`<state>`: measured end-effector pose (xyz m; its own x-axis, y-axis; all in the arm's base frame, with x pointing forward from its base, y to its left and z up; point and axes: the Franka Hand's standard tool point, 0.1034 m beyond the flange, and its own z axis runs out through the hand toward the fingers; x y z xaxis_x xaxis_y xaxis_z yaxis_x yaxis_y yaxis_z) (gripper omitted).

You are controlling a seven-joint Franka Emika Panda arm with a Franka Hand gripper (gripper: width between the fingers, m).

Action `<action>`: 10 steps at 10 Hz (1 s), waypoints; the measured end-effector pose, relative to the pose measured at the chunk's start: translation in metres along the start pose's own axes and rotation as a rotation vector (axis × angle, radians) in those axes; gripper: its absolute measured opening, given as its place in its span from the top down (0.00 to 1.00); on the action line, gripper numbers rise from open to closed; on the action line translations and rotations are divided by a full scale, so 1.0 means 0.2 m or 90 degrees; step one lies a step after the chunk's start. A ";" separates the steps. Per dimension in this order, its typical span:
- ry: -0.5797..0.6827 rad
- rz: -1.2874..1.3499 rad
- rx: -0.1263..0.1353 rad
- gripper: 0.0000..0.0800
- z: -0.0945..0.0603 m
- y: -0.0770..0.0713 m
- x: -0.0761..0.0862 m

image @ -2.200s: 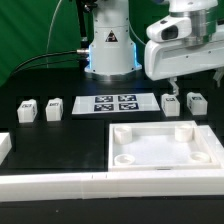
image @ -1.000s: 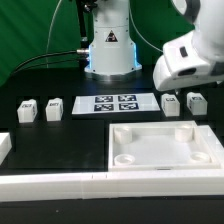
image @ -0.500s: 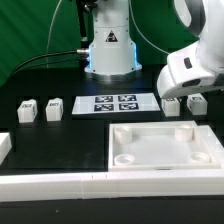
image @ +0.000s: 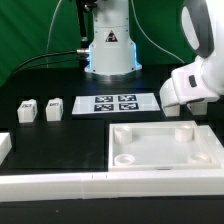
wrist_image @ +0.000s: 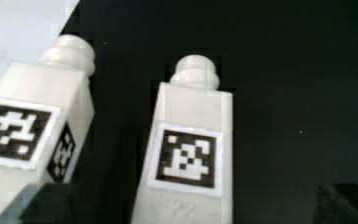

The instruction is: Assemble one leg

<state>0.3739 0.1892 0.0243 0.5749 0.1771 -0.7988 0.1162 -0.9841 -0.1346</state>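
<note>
Progress is standing at the very start: no leg is sitting in the tray (image: 165,158), and nothing is being held. In the exterior view the arm's white wrist housing (image: 196,84) is hanging low at three o'clock, just beyond the tray's far corner, and it is hiding whatever lies on the bench (image: 60,135) beneath it. Two spare legs (image: 27,109) (image: 53,107) are sitting untouched at nine o'clock. The marker board (image: 115,103) is lying at the centre, on the twelve o'clock side of the tray.

The wrist view is showing the leg (wrist_image: 194,140) directly under the camera with its marker tag facing up. A second leg (wrist_image: 37,115) is lying just beside it, with a dark gap between them. The tool (wrist_image: 197,205) is looking released. Its blurred dark fingertips (wrist_image: 357,203) are showing wide apart on either side of the leg and are not touching it as far as I can tell.

Everything is remaining, by my reading. The tool needs to close on this leg without nudging its neighbour, lift it, carry it toward six o'clock to the tray, and seat it in one of the corner sockets.
</note>
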 end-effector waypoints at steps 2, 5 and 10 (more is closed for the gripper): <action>0.001 -0.001 -0.001 0.19 0.01 -0.01 0.01; 0.011 0.001 0.004 0.19 0.05 0.02 0.05; 0.017 0.002 0.005 0.35 0.05 0.02 0.06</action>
<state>0.3721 0.1866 0.0083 0.5962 0.1747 -0.7836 0.1086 -0.9846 -0.1368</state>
